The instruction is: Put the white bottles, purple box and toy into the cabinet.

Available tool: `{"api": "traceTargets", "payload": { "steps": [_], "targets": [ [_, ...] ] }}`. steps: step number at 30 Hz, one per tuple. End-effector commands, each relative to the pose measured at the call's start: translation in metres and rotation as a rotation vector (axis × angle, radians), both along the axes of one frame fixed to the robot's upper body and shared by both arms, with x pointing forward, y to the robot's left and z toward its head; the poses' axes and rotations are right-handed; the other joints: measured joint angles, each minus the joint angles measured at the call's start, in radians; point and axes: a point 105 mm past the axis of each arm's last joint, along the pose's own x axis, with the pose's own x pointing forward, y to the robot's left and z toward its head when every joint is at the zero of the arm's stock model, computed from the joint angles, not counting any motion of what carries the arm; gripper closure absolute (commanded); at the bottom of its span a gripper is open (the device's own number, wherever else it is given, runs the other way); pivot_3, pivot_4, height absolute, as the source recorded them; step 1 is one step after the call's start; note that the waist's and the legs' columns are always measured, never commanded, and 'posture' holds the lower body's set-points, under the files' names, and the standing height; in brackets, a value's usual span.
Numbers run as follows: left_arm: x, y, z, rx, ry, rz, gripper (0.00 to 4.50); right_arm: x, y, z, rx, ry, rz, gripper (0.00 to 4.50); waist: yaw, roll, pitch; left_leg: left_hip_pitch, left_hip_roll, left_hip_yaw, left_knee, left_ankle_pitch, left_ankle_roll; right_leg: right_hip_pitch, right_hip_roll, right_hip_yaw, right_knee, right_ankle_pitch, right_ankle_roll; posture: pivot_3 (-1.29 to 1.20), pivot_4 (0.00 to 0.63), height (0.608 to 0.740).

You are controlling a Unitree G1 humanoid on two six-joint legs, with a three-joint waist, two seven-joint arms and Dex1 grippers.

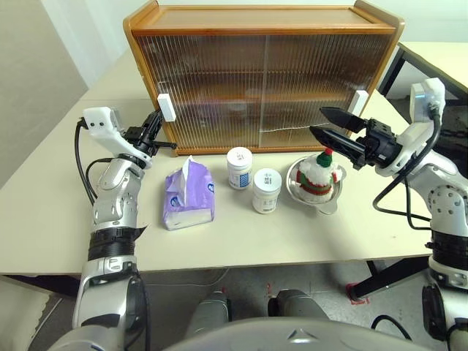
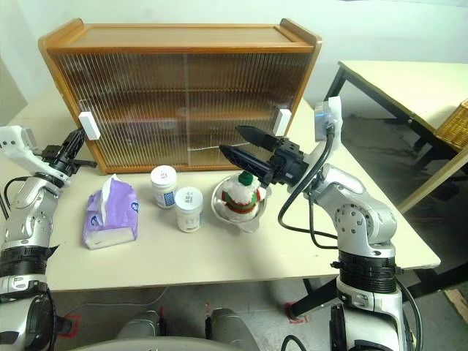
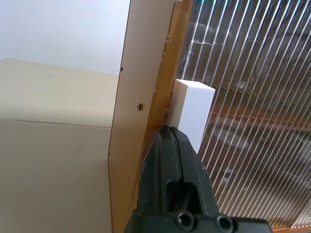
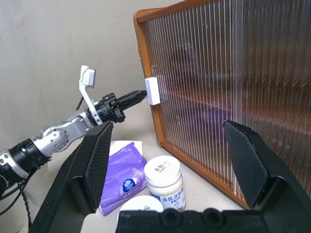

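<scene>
The cabinet (image 1: 263,80) stands at the back of the table with both ribbed sliding doors closed. My left gripper (image 1: 156,124) is shut, its tip (image 3: 170,132) pressed at the outer side of the left white handle (image 3: 193,114), beside the wooden frame. In front of the doors lie the purple box (image 1: 189,196) and the two white bottles (image 1: 239,167) (image 1: 266,190). The toy (image 1: 319,174) sits in a steel bowl (image 1: 330,203). My right gripper (image 1: 325,124) hangs open just above the toy, holding nothing, near the right white handle (image 1: 357,102).
The beige table (image 1: 58,219) has free room at the front and left. A second table (image 2: 409,80) stands to the right rear, with a wicker basket (image 2: 457,121) at its near edge. Cables hang off both wrists.
</scene>
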Motion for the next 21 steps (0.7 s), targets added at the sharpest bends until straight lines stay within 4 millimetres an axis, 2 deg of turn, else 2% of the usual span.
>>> {"api": "traceTargets", "payload": {
  "steps": [1, 8, 16, 21],
  "targets": [
    [0.005, -0.006, -0.001, 0.018, 0.005, -0.025, 4.48, -0.001, 0.0, 0.002, 0.004, -0.017, -0.009, 0.0, -0.001, 0.0, 0.0, 0.0, 0.0, 0.0, 0.0, 0.0, 0.0, 0.0, 0.0, 0.0, 0.0, 0.0, 0.0, -0.16, 0.006, 0.74],
    [0.01, -0.008, -0.002, 0.023, 0.004, -0.046, 4.48, -0.001, 0.0, 0.003, 0.011, -0.024, -0.014, 0.0, -0.002, 0.0, 0.0, 0.0, 0.0, 0.001, 0.003, 0.0, 0.001, 0.002, 0.0, 0.0, 0.0, 0.001, 0.001, -0.17, 0.004, 0.74],
    [0.015, -0.02, -0.008, 0.021, 0.015, -0.113, 4.48, -0.001, 0.001, 0.003, 0.013, -0.025, -0.018, 0.0, -0.004, 0.0, 0.0, 0.0, 0.0, -0.002, 0.004, 0.001, 0.002, 0.002, -0.001, 0.0, 0.0, 0.001, 0.002, -0.17, 0.01, 0.74],
    [0.02, -0.038, -0.01, 0.026, 0.021, -0.173, 4.48, 0.0, 0.0, 0.003, 0.013, -0.024, -0.02, 0.0, -0.004, 0.0, 0.0, 0.0, 0.0, -0.002, 0.004, 0.001, 0.002, 0.002, -0.001, 0.0, 0.0, 0.002, 0.002, -0.18, 0.011, 0.74]
  ]
}}
